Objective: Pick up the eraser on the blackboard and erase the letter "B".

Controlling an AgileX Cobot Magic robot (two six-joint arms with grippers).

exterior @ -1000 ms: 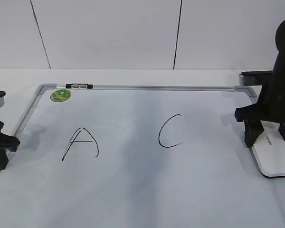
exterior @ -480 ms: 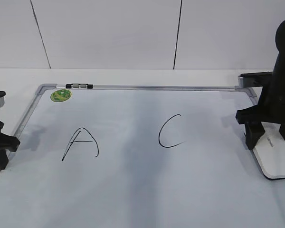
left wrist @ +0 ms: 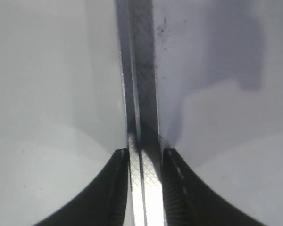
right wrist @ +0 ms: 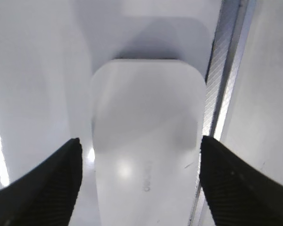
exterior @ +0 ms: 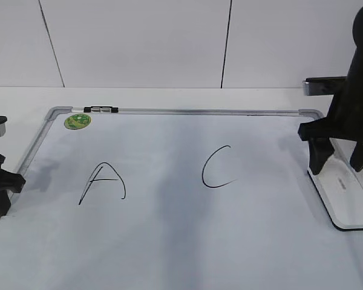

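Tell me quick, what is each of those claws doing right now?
Left gripper: jaws shut on the blackboard's frame.
Right gripper: jaws open, spread either side of the eraser, not holding it.

Blackboard lies flat on worktop. Eraser on board at right edge, under right tool. "A" left, "C" centre. Left tool straddles board's left frame.

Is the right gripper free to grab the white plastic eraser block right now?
Probably yes. The right gripper is open, its fingers apart on either side of the white plastic eraser block, which lies on the whiteboard beside the frame with nothing between them.
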